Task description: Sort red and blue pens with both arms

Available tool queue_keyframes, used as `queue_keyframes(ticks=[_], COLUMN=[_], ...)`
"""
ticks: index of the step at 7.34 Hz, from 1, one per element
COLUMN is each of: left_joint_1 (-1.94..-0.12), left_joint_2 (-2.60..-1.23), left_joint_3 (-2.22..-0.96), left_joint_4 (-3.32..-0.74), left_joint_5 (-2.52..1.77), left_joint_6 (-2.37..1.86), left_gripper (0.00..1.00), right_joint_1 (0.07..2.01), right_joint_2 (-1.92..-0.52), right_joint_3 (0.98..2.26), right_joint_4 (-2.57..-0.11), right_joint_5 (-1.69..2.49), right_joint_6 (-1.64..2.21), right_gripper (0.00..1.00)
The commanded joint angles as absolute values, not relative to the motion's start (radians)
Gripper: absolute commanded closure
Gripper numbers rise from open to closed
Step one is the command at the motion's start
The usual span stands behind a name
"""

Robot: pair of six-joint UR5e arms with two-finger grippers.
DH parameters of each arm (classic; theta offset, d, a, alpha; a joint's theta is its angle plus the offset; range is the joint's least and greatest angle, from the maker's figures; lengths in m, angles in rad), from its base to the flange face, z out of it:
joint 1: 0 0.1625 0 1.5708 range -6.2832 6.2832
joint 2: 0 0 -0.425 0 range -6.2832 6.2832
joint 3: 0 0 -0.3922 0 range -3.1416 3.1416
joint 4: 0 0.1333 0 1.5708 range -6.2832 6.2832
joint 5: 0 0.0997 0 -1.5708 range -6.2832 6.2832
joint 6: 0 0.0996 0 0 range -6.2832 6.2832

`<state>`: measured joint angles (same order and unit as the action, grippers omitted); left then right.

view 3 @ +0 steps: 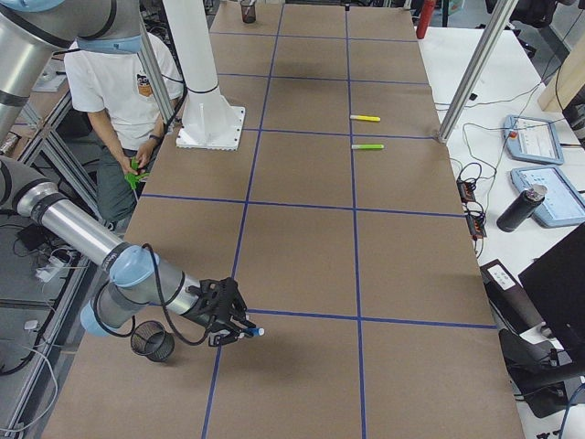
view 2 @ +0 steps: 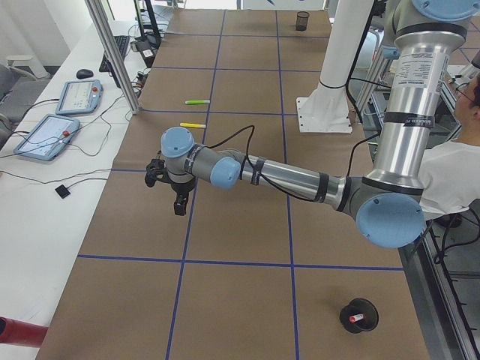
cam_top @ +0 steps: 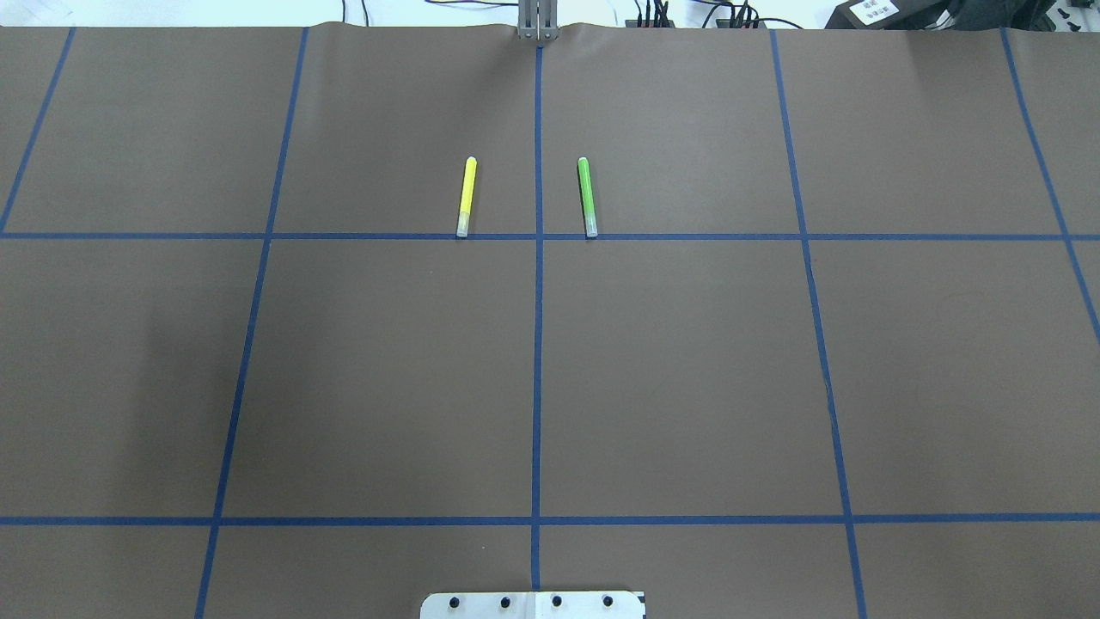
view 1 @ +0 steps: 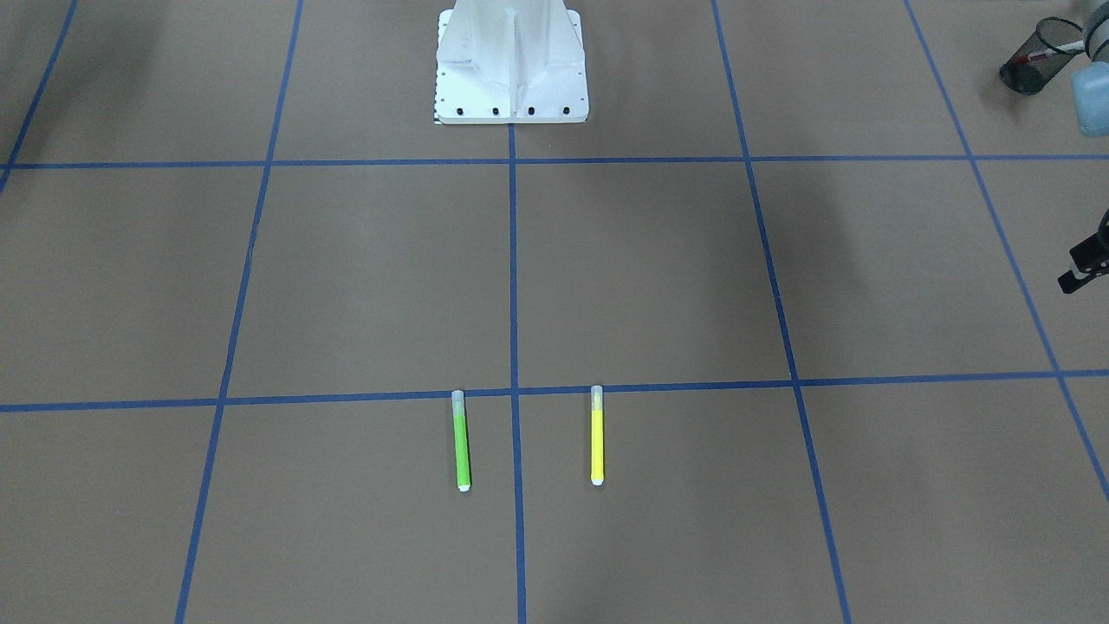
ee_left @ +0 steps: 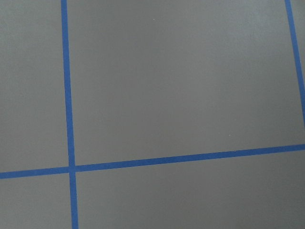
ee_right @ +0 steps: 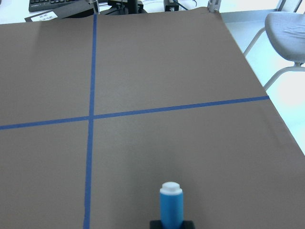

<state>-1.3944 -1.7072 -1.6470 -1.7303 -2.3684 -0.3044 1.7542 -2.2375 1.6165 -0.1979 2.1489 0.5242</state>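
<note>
We see the right gripper [view 3: 239,327] clamped on the blue pen [ee_right: 170,202] above the table [view 3: 302,247], beside a mesh cup [view 3: 151,343]. The red pen [view 1: 1050,54] stands in a second mesh cup [view 1: 1022,74]. The hovering left gripper [view 2: 178,202] is wide open.

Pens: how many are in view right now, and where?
4. The green pen and yellow pen lie parallel on the table. The red pen is in the mesh cup. The blue pen is in the right gripper. The cup may hide more.
</note>
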Motion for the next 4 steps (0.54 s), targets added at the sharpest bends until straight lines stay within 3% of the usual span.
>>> queue_keyframes(ticks=[1,4], left_joint_1=[-1.394,-1.394], left_joint_2=[-1.707,-1.706], left_joint_3=[-1.644,-1.644], left_joint_4=[-1.73,-1.73], left_joint_5=[-2.368,-2.368], left_joint_6=[-0.304,-0.304], left_gripper=[0.01,0.01], right_joint_1=[1.94,2.049], right_joint_2=[-2.322,-2.431], right_joint_3=[1.608,1.6], right_joint_4=[-0.106,0.029], right_joint_5=[2.223,2.229], right_joint_6=[0.392,0.294], right_gripper=[1.0,1.0])
